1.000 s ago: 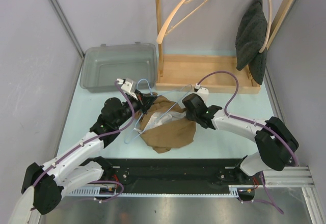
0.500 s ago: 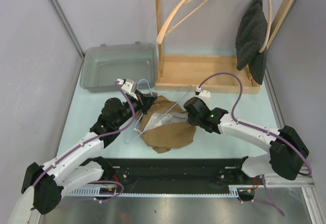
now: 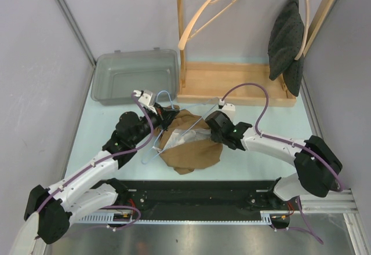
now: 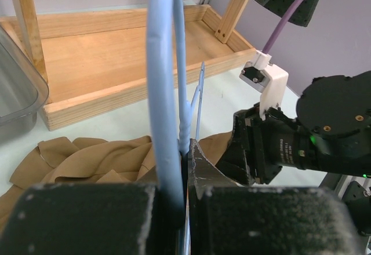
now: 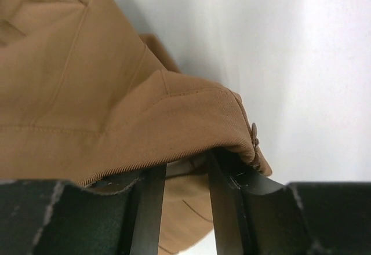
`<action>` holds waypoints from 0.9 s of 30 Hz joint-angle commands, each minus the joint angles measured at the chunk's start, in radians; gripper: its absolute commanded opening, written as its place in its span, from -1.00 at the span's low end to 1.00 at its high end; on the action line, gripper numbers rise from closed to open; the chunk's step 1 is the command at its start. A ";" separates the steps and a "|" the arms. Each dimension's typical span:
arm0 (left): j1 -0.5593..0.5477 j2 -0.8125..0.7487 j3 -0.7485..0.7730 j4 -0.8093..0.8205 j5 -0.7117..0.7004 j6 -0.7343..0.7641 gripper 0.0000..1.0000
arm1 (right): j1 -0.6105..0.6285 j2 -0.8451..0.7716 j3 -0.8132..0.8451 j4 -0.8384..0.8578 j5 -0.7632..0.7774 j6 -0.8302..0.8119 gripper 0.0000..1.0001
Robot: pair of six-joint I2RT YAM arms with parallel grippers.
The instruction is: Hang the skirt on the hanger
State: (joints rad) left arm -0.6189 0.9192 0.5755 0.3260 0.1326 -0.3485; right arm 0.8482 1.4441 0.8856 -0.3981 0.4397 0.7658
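Evidently the threading step is in hand: the left pincer is clamped tight on the blue hanger, held across the brown skirt bunched on the surface. The right pincer stands part open astride the waistband, not pinching it. Next it likely must close there and draw that edge onto the hanger.

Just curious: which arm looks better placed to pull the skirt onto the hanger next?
Right, probably: the open right gripper sits at the edge of the brown skirt, while the left gripper is shut on the blue hanger.
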 commanded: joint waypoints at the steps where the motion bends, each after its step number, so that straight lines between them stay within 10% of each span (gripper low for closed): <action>1: -0.010 -0.036 -0.002 0.007 -0.014 -0.007 -1.00 | -0.017 0.022 0.012 0.108 0.040 -0.002 -0.25; 7: -0.015 -0.037 0.003 -0.004 -0.018 -0.004 -1.00 | -0.031 0.053 0.012 0.136 0.030 0.004 -0.32; 16: -0.013 -0.045 0.001 -0.005 -0.021 -0.003 -1.00 | -0.032 0.039 0.012 0.047 0.030 0.030 -1.00; 27: -0.015 -0.063 -0.003 0.001 -0.027 -0.001 -1.00 | -0.046 -0.218 0.012 -0.102 0.042 0.039 -1.00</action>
State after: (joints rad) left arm -0.6247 0.8764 0.5755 0.2916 0.1120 -0.3485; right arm 0.8139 1.3174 0.8845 -0.4263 0.4458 0.7841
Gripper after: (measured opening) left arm 0.035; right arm 0.009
